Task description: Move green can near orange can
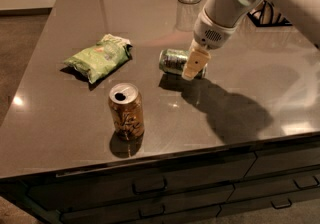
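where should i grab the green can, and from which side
Take the green can across the middle of its round body, coming down from above. It lies on its side on the table, ends pointing left and right, so a front-to-back pinch on the curved wall likely holds best. The gripper sits at its right end.
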Robot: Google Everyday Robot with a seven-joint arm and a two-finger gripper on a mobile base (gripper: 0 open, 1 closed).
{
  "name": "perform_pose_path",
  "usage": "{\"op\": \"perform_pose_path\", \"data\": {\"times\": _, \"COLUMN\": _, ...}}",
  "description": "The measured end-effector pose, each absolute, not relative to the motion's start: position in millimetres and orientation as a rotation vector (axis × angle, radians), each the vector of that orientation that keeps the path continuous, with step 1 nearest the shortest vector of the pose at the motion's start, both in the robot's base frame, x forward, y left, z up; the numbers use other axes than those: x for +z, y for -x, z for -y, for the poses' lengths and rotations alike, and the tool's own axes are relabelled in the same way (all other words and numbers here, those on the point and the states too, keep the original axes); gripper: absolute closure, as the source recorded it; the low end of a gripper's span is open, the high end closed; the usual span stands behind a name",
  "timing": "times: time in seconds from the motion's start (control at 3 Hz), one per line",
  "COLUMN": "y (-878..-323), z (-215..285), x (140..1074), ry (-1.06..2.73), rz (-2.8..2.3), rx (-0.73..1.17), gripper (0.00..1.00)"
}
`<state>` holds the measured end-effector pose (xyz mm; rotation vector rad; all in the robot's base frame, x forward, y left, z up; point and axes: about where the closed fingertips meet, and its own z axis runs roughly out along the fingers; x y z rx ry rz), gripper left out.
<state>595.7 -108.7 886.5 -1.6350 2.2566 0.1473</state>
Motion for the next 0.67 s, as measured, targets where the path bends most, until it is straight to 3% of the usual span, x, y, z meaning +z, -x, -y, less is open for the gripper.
{"op": "perform_pose_path", "data": {"times": 0.67, "y": -561.5, "z": 63.0, "x": 890.6, "ry": 1.681, "rz": -2.248, "rx": 0.273, "gripper": 1.0}}
